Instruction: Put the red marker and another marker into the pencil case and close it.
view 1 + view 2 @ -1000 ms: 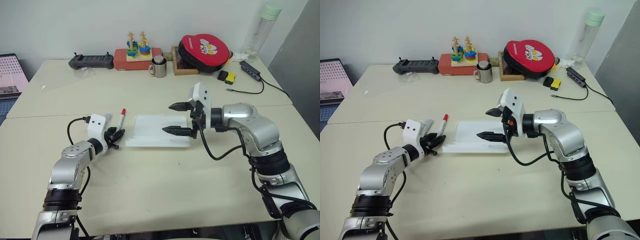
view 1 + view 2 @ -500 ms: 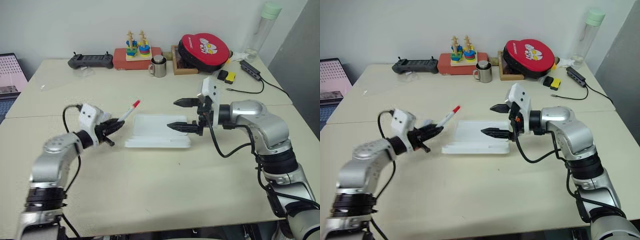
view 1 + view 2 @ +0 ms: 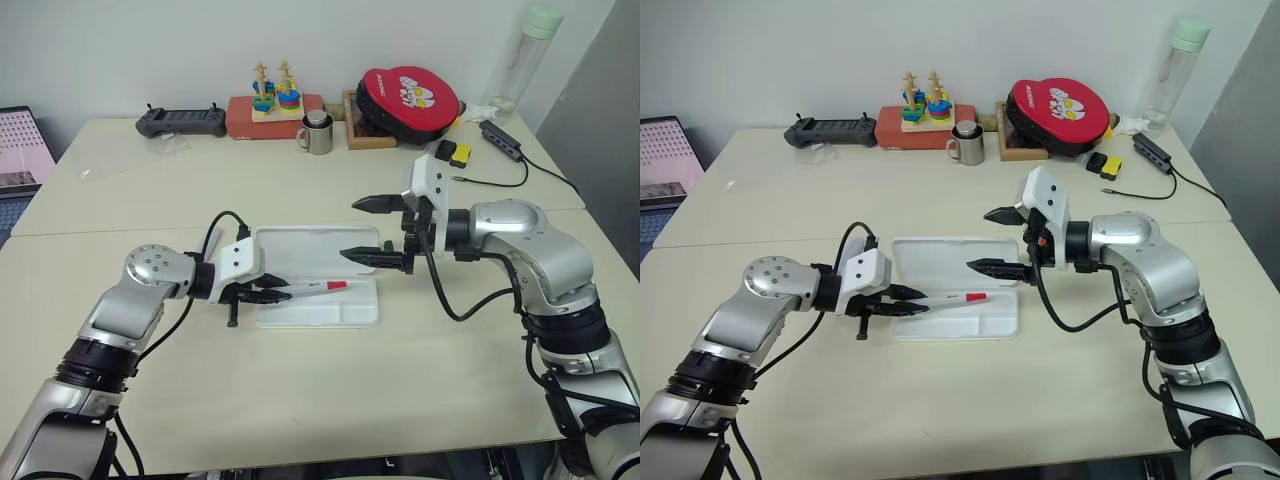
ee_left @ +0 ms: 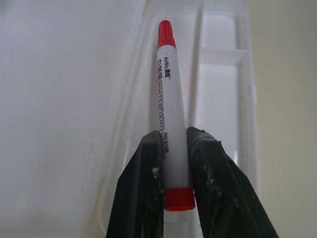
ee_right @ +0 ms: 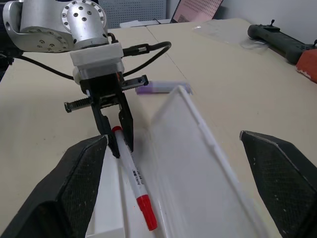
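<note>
Presently the left gripper [image 3: 262, 296] is pinched on the red marker [image 3: 312, 289], its two black fingers [image 4: 143, 173] clamping the white barrel near the red butt end. The marker's long axis lies close to level and runs along the length of the pencil case [image 3: 330, 312], with the red cap pointing toward the robot's right, away from the gripper. It sits over the near tray of the case, roughly parallel to the tray's long divider; whether the barrel touches the tray floor cannot be told.

The case lies open on the table [image 3: 300, 400], lid raised along the far edge.

The right gripper [image 3: 372, 228] hovers over the right end of the case, fingers spread wide, holding nothing.

The lilac marker [image 5: 157, 88] lies flat on the table just beyond the left end of the case, behind the left gripper.
</note>
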